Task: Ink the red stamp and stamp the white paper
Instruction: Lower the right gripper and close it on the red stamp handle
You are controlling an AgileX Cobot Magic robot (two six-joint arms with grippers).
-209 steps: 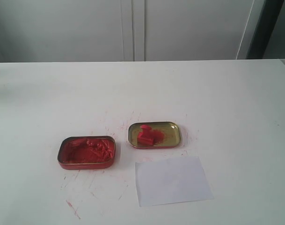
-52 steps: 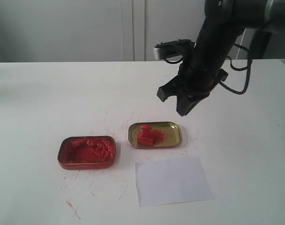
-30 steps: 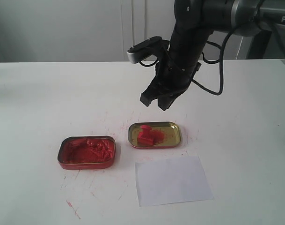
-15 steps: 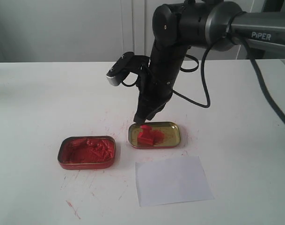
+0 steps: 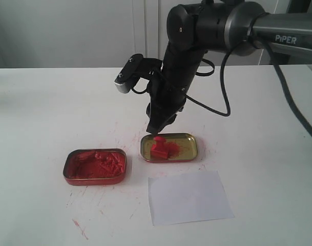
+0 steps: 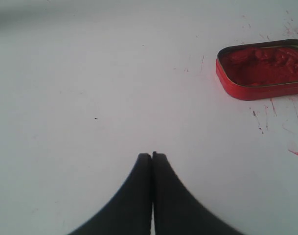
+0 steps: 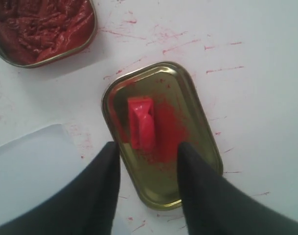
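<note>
Lower right gripper [image 7: 148, 149], jaws spread wide, straight onto red stamp [image 7: 141, 122] sitting in gold tin [image 7: 161, 188] just beside white paper [image 5: 189, 204]. Centre over it and close gently to avoid tipping or skidding it on smeared metal; leave left gripper [image 6: 152, 156], pinched shut, idle

One word can be read: "PiPER", in white letters on the grey tubular link of the right arm [image 5: 291, 26], at the far right of the scene. The letters are capitals apart from a small i and run lengthwise along the link. Past the final R, the link goes on out of view at the right edge.
</note>
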